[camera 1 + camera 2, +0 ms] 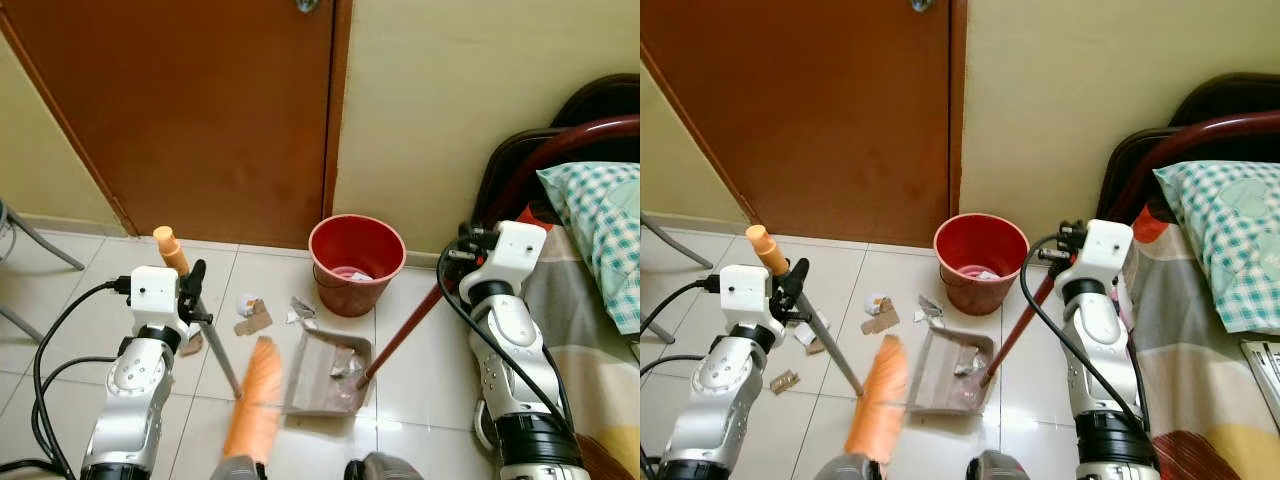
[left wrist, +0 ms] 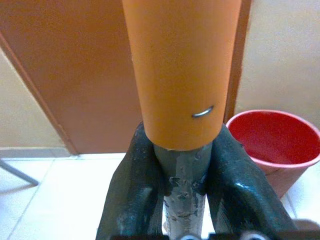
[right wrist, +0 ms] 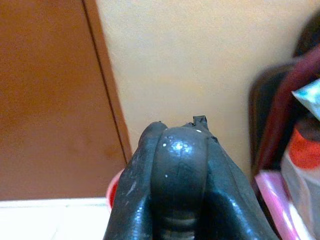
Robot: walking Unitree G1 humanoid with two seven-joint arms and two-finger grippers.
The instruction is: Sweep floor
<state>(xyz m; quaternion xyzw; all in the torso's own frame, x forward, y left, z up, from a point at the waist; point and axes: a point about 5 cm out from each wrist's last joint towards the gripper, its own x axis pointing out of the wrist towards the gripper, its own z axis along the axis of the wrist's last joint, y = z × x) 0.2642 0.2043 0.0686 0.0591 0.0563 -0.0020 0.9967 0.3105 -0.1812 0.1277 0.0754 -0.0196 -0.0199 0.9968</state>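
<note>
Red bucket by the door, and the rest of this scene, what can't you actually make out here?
- Red bucket: most of its contents, hidden by its own wall in the eye views.
- Broom head: blurred, its lower end cut off by the frame edge.
- Dustpan debris: too small to identify.
- Right pincer: what it clamps is hidden by its own fingers in the right wrist view.

My left gripper [image 2: 182,195] has black fingers, rubbery with a dull sheen, around the broom's [image 1: 225,360] scuffed grey metal shaft and smooth orange plastic cap. The red bucket [image 1: 356,263] looks plastic; the floor tiles [image 1: 420,370] are glossy; the door [image 1: 200,110] is matt brown wood.
</note>
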